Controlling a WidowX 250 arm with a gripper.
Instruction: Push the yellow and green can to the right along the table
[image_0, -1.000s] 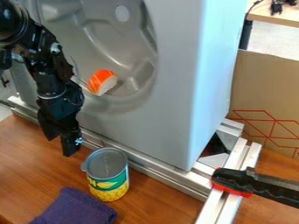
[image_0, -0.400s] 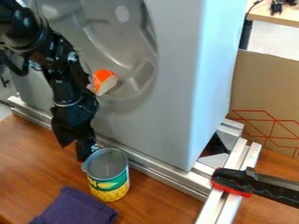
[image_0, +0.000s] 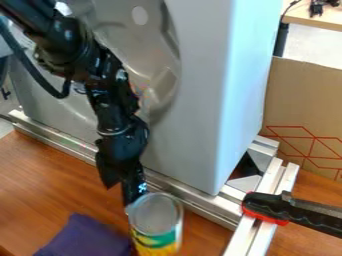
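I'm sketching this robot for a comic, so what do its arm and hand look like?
The arm is glossy black, with chunky, rounded joints, small silvery bolt-like spots and a thin pale ring above the hand. A thick black cable loops beside its upper part. The hand is black and angular, with a small pale speckled mark low on one side.

Glossy brown wood-look table (image_0: 50, 187), matt purple cloth (image_0: 83, 239), shiny metal-topped can (image_0: 155, 215), smooth grey plastic-looking panel (image_0: 197, 90), matt brown cardboard sheet (image_0: 304, 100).
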